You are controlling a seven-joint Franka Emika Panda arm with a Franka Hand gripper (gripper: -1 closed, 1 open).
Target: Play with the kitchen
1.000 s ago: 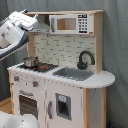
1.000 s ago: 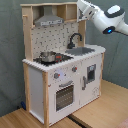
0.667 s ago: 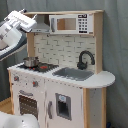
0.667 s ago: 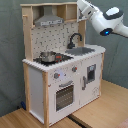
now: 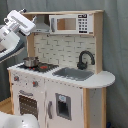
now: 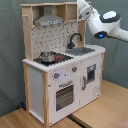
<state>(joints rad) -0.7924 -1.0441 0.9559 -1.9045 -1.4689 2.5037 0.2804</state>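
In the first exterior view, a rounded white shape (image 5: 17,121) sits nearest at about 7 o'clock, blurred beyond telling what it is. Behind it stands the kitchen (image 5: 60,97), filling the middle of the frame; in the second exterior view it rests on a light wooden floor (image 6: 100,112) and fills the centre there too. On its front, the oven door (image 5: 29,104) sits at about 8 o'clock in the first exterior view, with knobs (image 5: 34,84) just above it, and a second door with a dark panel (image 5: 62,106) lies beside it toward 6 o'clock. On the countertop, a small metal pot (image 5: 30,62) stands on the hob (image 5: 42,66) at 9 o'clock, the grey sink (image 5: 73,73) is set in just beside the hob, and the black faucet (image 5: 85,59) rises upright behind the sink at about 3 o'clock. A tiled back wall (image 5: 60,49) stands behind these. Higher up, the range hood (image 6: 48,20) hangs over the hob, at 11 o'clock in the second exterior view, and the microwave (image 5: 70,23) sits on its shelf at 12 o'clock in the first exterior view. The white arm (image 6: 107,26) reaches in at 1 o'clock in the second exterior view, its gripper (image 6: 83,7) up by the kitchen's top shelf; I cannot tell how its fingers stand. A grey curtain (image 5: 115,45) hangs farthest back.
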